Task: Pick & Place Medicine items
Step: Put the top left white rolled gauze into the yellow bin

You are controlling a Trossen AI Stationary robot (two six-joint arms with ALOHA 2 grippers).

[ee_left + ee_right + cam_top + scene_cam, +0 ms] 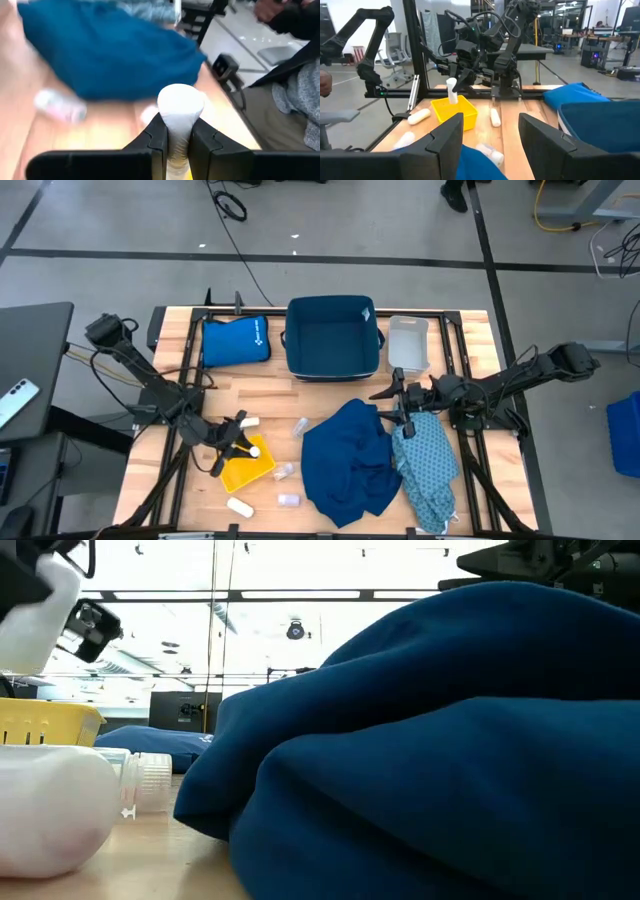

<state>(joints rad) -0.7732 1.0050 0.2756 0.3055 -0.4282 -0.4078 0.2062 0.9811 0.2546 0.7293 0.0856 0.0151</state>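
My left gripper (236,443) is shut on a cream-white oblong medicine item (180,111) over the yellow tray (250,470) at the table's near left. Other medicine items lie on the wood around the tray: an oblong pack (247,421), small bottles (299,427) (284,471) (289,500) and another pack (239,506). My right gripper (492,145) stands open above the blue cloth (350,462), with nothing between its fingers. My left gripper pinches the cream-white item's two sides (179,134) between its two fingers (159,141). The item's rounded end (180,100) sticks out past the fingertips. In the right wrist view the item (451,91) stands nearly upright over the tray (455,114). Whether its lower end touches the tray I cannot tell.
A patterned cloth (425,467) lies beside the blue one at the near right. A dark blue bin (332,338), a flat blue pouch (235,340) and a pale tray (408,343) stand along the far edge. A person sits beyond the table's near edge (295,95).
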